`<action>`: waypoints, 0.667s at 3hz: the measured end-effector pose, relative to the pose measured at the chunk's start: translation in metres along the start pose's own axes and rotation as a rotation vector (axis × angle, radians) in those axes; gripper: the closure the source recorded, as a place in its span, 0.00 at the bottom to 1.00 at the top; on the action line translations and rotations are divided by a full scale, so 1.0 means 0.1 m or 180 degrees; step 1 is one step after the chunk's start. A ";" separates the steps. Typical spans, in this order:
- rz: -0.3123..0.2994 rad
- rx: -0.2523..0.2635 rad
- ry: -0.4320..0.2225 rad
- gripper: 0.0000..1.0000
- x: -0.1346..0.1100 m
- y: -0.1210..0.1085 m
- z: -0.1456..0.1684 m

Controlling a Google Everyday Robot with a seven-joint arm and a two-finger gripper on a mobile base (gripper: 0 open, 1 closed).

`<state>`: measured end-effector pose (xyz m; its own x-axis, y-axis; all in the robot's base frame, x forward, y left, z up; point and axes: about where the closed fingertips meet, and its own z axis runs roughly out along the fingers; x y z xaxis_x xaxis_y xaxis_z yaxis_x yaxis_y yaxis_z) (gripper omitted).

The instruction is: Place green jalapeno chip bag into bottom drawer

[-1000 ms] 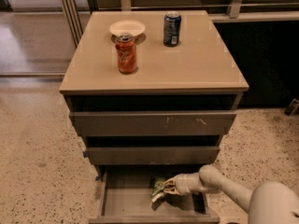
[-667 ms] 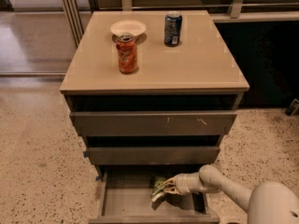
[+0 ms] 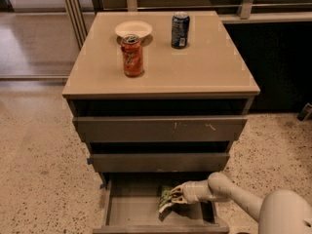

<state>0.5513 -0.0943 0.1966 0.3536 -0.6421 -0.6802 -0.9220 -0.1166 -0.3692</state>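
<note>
The bottom drawer is pulled out at the foot of the grey-brown cabinet. The green jalapeno chip bag is inside the drawer, near its right middle, and seems to rest on the drawer floor. My gripper reaches in from the right on a white arm and sits right at the bag, its fingers around the bag's right end.
A red-orange can, a white bowl and a dark blue can stand on the cabinet top. The two upper drawers are slightly open above the bottom one. Speckled floor surrounds the cabinet.
</note>
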 end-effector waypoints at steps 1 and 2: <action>0.0000 0.0000 0.0000 0.05 0.00 0.00 0.00; 0.0000 0.0000 0.0000 0.00 0.00 0.00 0.00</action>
<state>0.5512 -0.0942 0.1966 0.3536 -0.6420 -0.6803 -0.9220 -0.1166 -0.3692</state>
